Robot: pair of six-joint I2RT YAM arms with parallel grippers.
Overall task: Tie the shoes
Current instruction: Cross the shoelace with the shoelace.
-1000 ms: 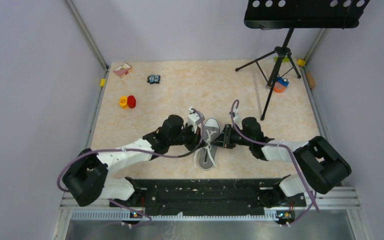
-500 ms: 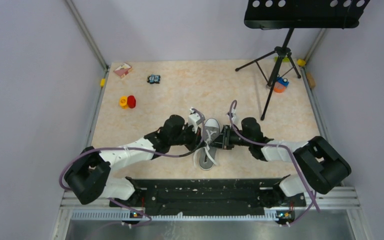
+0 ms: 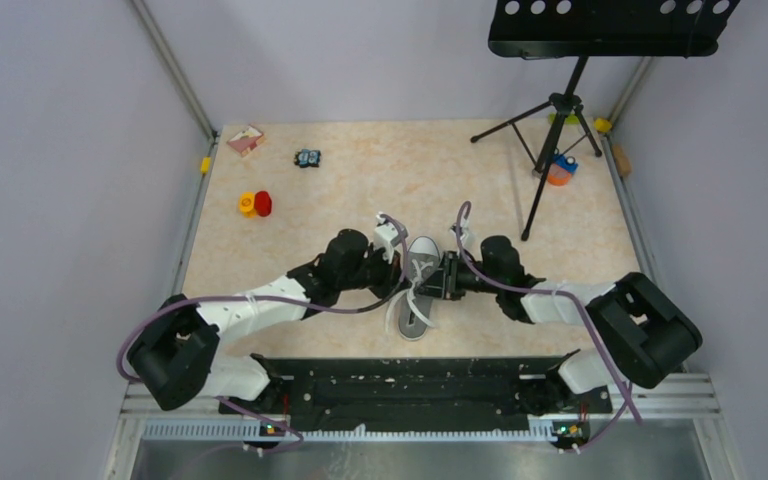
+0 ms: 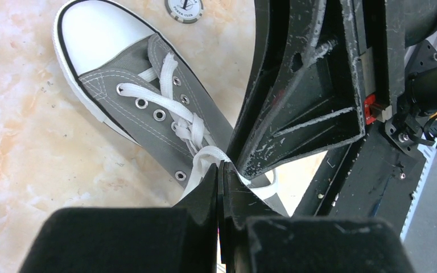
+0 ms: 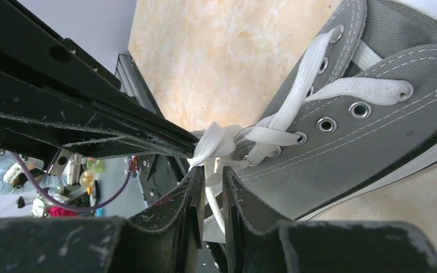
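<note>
The grey canvas low-top sneaker [image 3: 420, 270] is shown on the beige tabletop [image 3: 380, 180] between the arms, its white laces [image 5: 353, 88] pinched by the left gripper [image 4: 221, 168], the right gripper's fingers being parted at them; knot-tightening is judged underway, outward pulls being required next.

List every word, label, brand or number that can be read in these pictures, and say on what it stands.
No text can be read with certainty.
Round disc beside the toe cap of the sneaker: a logo and a ring of small print, too blurred to read.
Pink card, far left in the top view: too small to read.
</note>
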